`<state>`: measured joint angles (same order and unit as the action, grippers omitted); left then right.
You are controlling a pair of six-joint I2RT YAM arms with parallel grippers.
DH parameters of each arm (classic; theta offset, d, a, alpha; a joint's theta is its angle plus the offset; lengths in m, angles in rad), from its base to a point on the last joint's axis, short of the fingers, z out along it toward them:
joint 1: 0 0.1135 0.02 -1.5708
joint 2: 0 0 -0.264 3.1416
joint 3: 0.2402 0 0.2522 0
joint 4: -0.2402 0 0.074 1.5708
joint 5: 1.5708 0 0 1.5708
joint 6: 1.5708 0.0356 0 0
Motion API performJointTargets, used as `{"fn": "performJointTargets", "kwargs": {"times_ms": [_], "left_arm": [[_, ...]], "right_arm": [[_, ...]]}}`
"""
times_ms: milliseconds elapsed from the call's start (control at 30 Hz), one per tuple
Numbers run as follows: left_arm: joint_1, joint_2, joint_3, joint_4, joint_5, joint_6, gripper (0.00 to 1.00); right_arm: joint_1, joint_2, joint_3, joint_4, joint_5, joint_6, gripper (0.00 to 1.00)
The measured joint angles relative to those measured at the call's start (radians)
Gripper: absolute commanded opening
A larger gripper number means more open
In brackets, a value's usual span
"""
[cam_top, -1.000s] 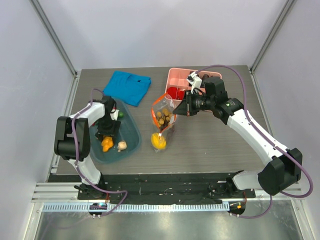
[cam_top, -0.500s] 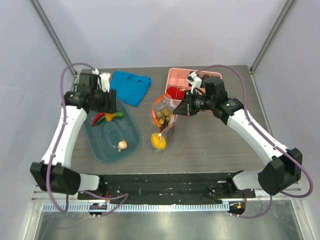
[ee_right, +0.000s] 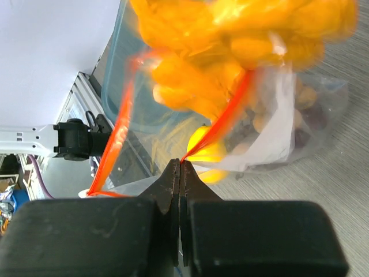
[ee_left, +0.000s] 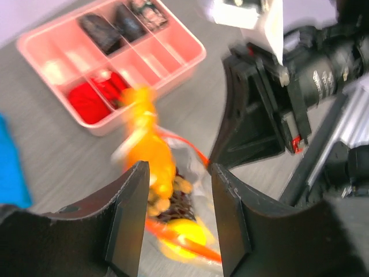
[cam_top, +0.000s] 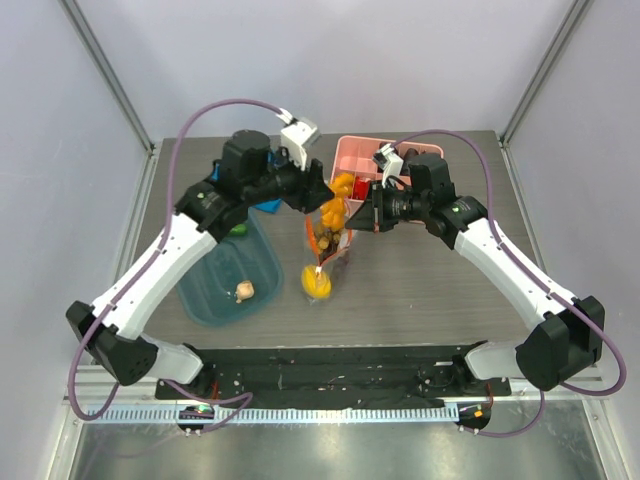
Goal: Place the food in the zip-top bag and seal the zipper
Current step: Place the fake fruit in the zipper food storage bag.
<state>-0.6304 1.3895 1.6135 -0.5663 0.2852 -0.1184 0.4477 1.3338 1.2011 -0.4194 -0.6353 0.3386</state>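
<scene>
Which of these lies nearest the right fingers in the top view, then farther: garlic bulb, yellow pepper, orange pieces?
From the right fingers:
1. orange pieces, just up-left, over the zip-top bag mouth.
2. yellow pepper, lower left, at the bag's near end.
3. garlic bulb, farthest left, in the teal tub.

Table [cam_top: 430, 290] w/ teal tub [cam_top: 213, 292], pink box [cam_top: 355, 155] (divided), bag [cam_top: 326, 256].

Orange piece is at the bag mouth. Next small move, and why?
Probably lift the left gripper clear, with the right gripper pinching the zipper: the left one looks open, and the orange piece, blurred, is at the zip-top bag's mouth.
</scene>
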Motion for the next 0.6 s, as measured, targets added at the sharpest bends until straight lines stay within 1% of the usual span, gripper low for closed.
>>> {"fn": "performJointTargets", "kwargs": {"times_ms": [100, 167, 300, 400, 433, 533, 600], "left_arm": [[-0.027, 0.006, -0.107, 0.087, 0.056, 0.018, 0.48], [-0.041, 0.006, -0.178, 0.132, 0.09, 0.03, 0.44], [-0.053, 0.002, -0.266, 0.173, 0.126, 0.044, 0.46], [-0.055, -0.031, -0.323, 0.187, 0.126, 0.043, 0.51], [-0.055, -0.046, -0.334, 0.185, 0.122, 0.043, 0.59], [-0.055, -0.091, -0.327, 0.172, 0.094, 0.044, 0.71], [-0.055, -0.109, -0.3, 0.144, 0.059, 0.043, 0.73]], "right_arm": [[0.0, 0.0, 0.0, -0.001, -0.003, 0.0, 0.01], [0.0, 0.0, 0.0, -0.001, -0.003, 0.0, 0.01], [0.0, 0.0, 0.0, -0.002, -0.004, -0.001, 0.01], [0.0, -0.001, -0.001, -0.002, -0.003, -0.005, 0.01], [0.0, -0.002, -0.001, -0.003, -0.003, -0.008, 0.01], [0.0, -0.008, -0.008, -0.007, -0.003, -0.012, 0.01], [0.0, -0.011, -0.008, -0.009, -0.003, -0.014, 0.01]]}}
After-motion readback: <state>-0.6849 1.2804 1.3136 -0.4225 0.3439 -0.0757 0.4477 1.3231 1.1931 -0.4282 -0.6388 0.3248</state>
